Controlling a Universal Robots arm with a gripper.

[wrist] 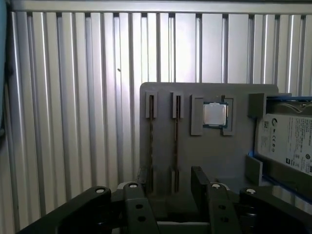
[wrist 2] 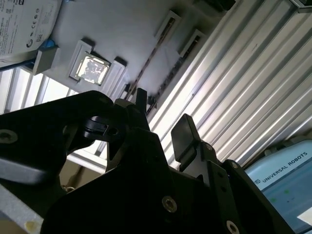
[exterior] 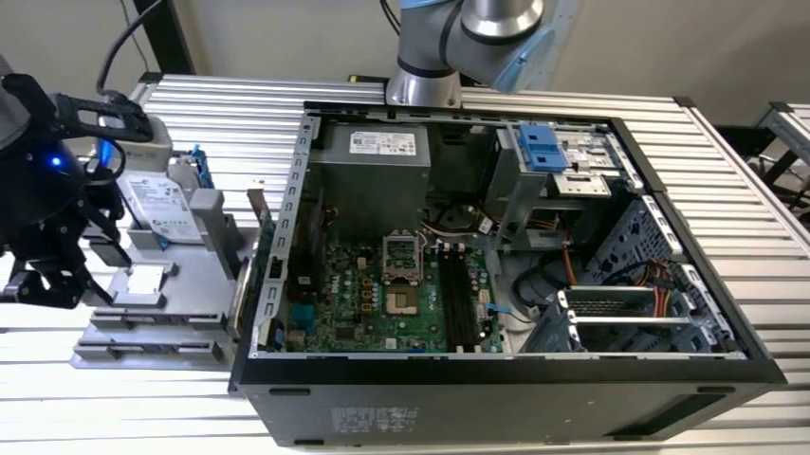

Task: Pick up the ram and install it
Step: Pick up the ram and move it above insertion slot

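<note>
At the exterior view's left the gripper (exterior: 42, 282) hangs by a gray holder (exterior: 152, 327), its fingers (wrist: 199, 183) spread apart and holding nothing. In the first wrist view the ram (wrist: 176, 141) stands on edge in a slot of that holder (a second thin stick (wrist: 151, 141) sits in the slot just beside it), with a processor chip (wrist: 215, 115) and a hard drive (wrist: 287, 144) further along. Toward the exterior view's right lies the open computer case (exterior: 506, 379), its motherboard (exterior: 367, 303) exposed.
</note>
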